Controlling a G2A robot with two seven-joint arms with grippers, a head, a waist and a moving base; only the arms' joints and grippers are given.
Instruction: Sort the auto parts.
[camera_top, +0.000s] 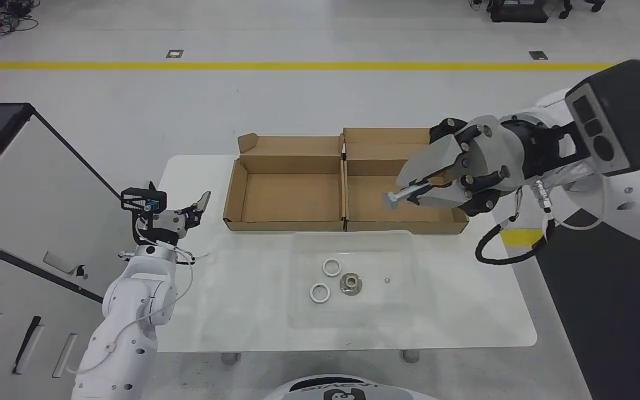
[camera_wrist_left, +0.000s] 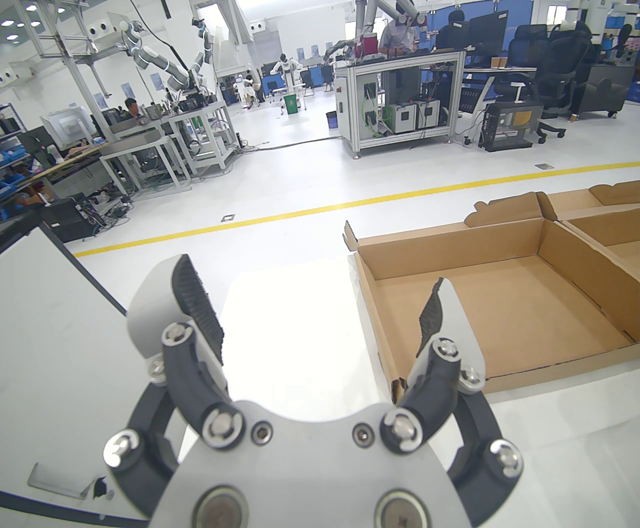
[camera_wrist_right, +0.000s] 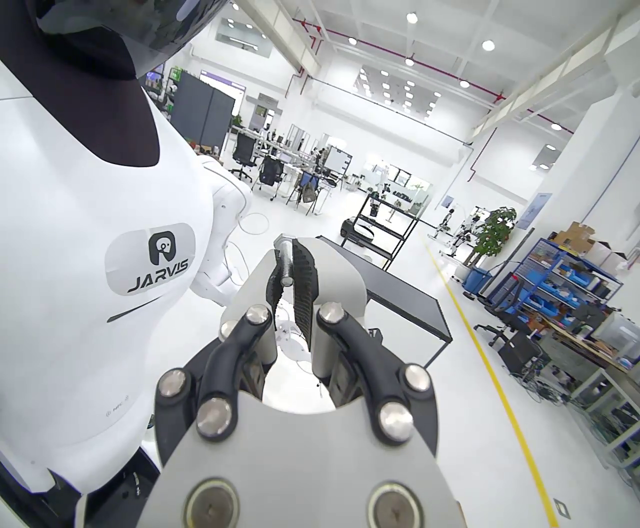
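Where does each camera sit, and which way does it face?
Top view: above the arms, looking down at the table; left arm and right arm show.
Left wrist view: left wrist, facing past its open left tool toward the left box and hall.
Right wrist view: right wrist, tilted up at torso and ceiling; right tool grips a bolt.
Shared: top and left wrist, the left box.

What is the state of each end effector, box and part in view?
left end effector: open, empty.
right end effector: shut on the bolt, over the right box.
left box: open, empty.
right box: open, visible floor bare.
white ring: flat in the clear tray.
second white ring: flat in the clear tray.
metal part: resting in the clear tray.
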